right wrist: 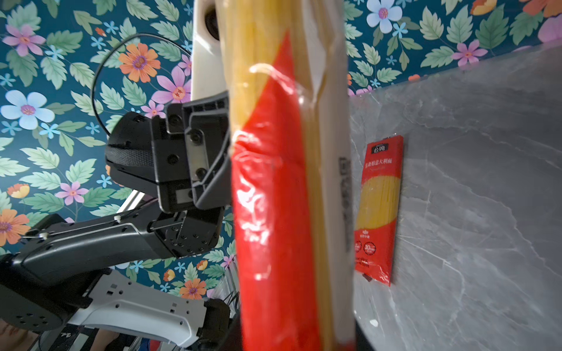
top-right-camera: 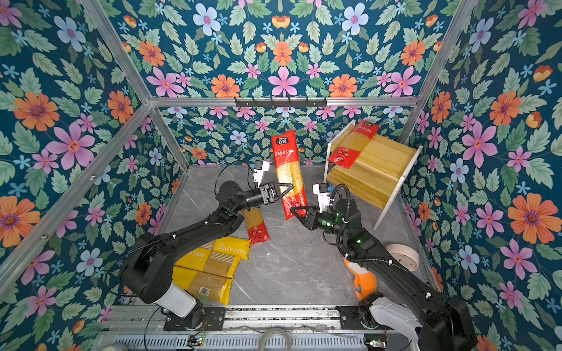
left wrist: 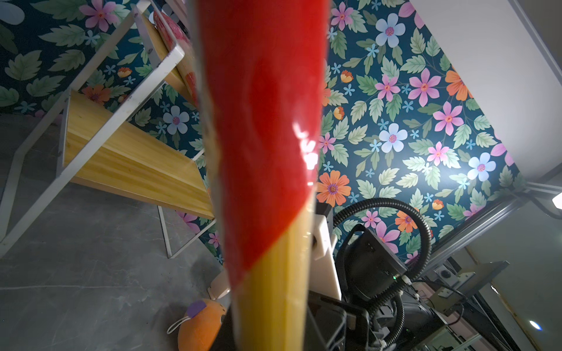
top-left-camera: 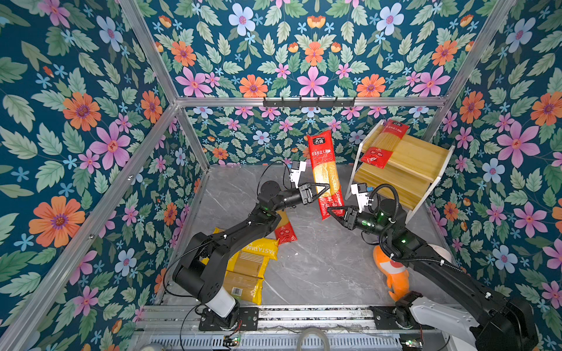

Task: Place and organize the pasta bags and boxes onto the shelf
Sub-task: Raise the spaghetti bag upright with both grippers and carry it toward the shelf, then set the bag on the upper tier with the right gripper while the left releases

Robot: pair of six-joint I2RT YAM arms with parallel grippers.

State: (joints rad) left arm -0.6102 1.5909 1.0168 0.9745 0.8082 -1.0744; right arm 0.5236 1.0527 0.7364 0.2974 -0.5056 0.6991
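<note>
A red pasta bag with a clear middle window hangs upright above the table. My left gripper is shut on its middle. My right gripper is closing on its lower red end. The same bag fills the left wrist view and the right wrist view. Another red bag lies on the top board of the shelf. A third red bag lies flat on the table under the left arm. Yellow PASTATIME packs lie front left.
An orange plush toy lies under the right arm. A black hook rail runs along the back wall. A white round object sits by the right wall. Flowered walls enclose the grey marble table.
</note>
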